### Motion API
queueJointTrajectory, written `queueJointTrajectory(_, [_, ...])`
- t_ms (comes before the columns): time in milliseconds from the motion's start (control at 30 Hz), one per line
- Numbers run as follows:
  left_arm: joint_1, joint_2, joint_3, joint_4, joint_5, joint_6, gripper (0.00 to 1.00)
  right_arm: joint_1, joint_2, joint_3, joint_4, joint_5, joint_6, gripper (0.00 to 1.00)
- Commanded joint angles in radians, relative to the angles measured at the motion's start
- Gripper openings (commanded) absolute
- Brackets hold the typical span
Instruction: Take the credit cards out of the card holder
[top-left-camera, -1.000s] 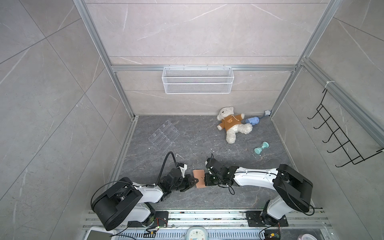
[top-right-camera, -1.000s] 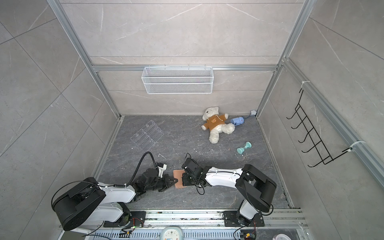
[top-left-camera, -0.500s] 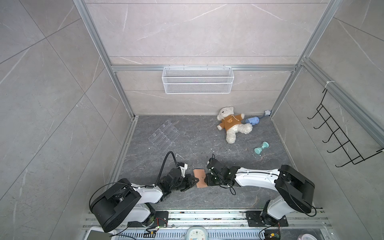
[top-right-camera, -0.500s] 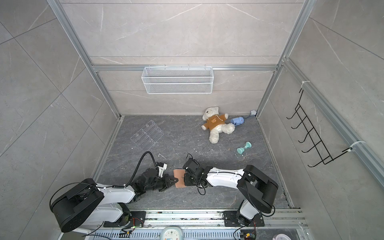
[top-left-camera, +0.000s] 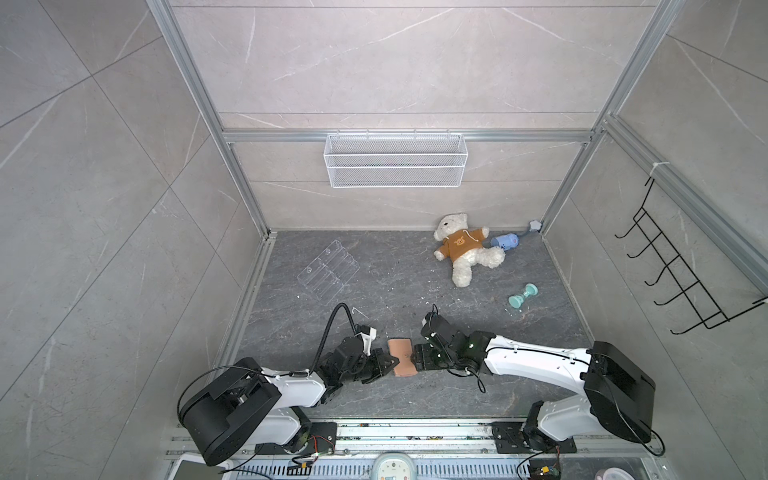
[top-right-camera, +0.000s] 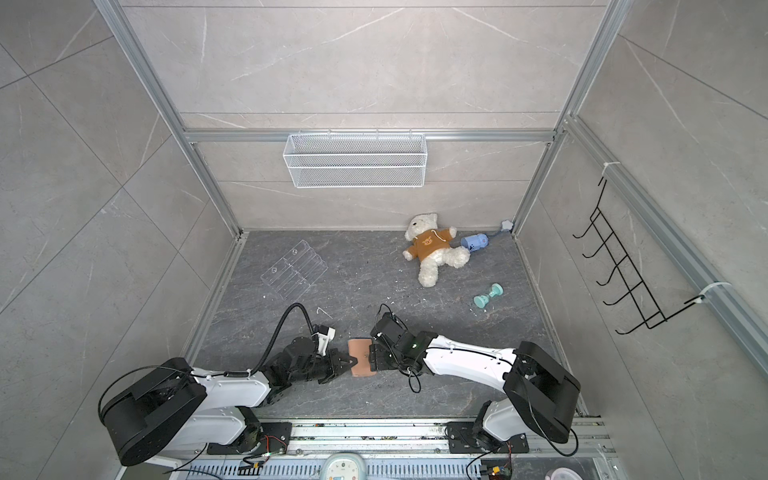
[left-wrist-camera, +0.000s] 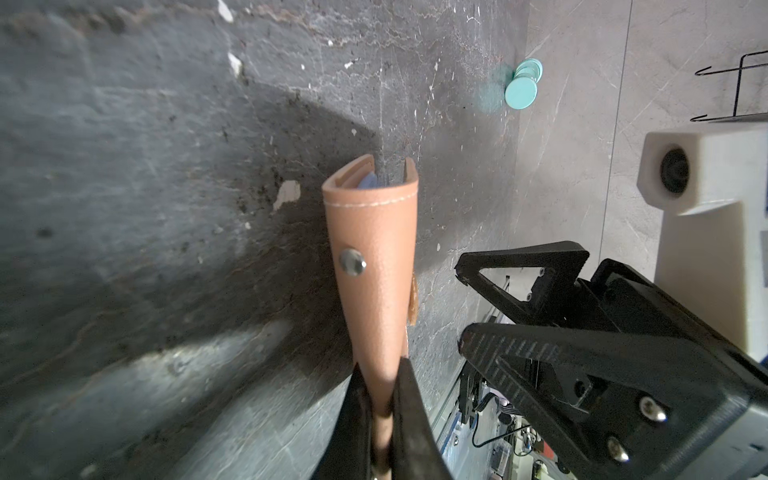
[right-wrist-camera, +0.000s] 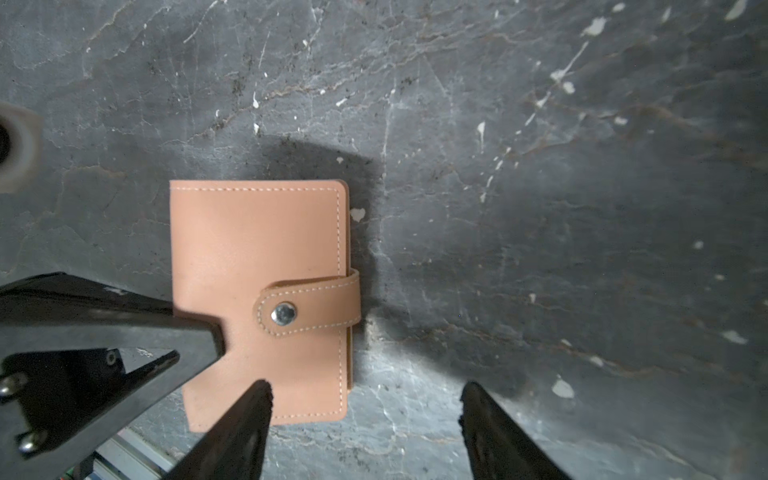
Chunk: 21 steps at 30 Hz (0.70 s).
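Clamping the card holder (right-wrist-camera: 257, 249) (strap (right-wrist-camera: 316, 305) snapped): left gripper (left-wrist-camera: 381, 368).

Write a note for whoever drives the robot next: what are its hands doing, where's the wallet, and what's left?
Left hand: shut, pinching the wallet by the edge opposite its strap.
Right hand: open, empty, at the strap side.
Wallet: closed, between both hands, strap snapped shut; no cards in sight.
Done: wallet gripped.
Left: unsnap the strap, open the wallet, pull the cards out.
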Motion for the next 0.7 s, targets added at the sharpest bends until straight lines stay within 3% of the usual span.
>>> queueJointTrajectory(0, [-0.011,-0.015,0.016,0.028,-0.001,0.030,0.00,-0.003,0.032,0.066,-0.051,0.014,-0.035,0.73])
queueJointTrajectory(667, [-0.026,-0.001,0.024,0.022,-0.014,0.033,0.00,-0.001,0.204,0.187,-0.038,-0.041,-0.070,0.55])
